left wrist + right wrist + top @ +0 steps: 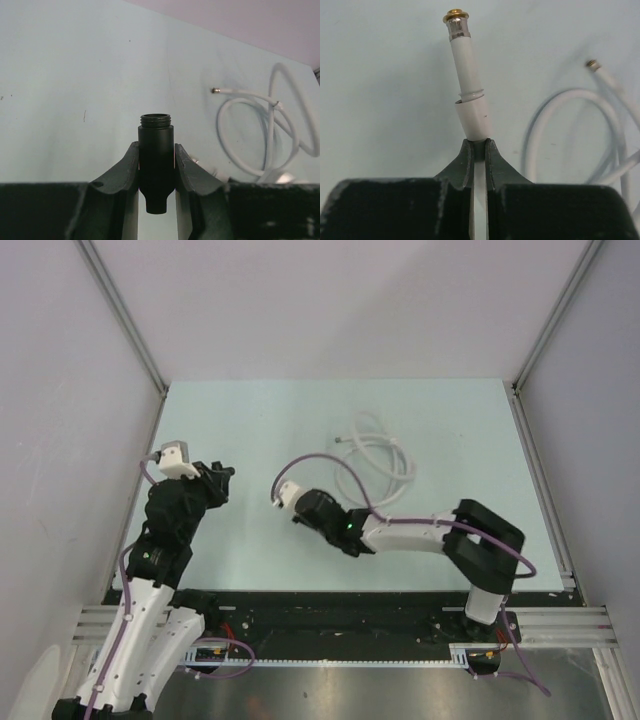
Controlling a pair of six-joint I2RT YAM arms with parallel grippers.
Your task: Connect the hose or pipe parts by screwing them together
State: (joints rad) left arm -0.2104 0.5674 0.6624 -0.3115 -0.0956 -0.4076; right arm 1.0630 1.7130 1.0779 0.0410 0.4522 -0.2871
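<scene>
In the left wrist view my left gripper (pixel 156 156) is shut on a short black pipe fitting (pixel 156 145), its threaded end pointing away from the jaws. My right gripper (pixel 478 146) is shut on one end of the thin white hose (pixel 470 75), which sticks out past the fingertips and ends in a silver and brass screw fitting (pixel 456 21). The remaining hose (pixel 378 455) lies coiled on the table behind the right arm, its other end fitting (pixel 215 90) free. From above, the left gripper (pixel 220 478) and the right gripper (pixel 296 508) face each other, a short gap apart.
The pale green table (pixel 280 420) is walled in by white panels at the back and both sides. Purple cables (pixel 310 462) loop over both wrists. A black rail (pixel 340 615) runs along the near edge by the arm bases.
</scene>
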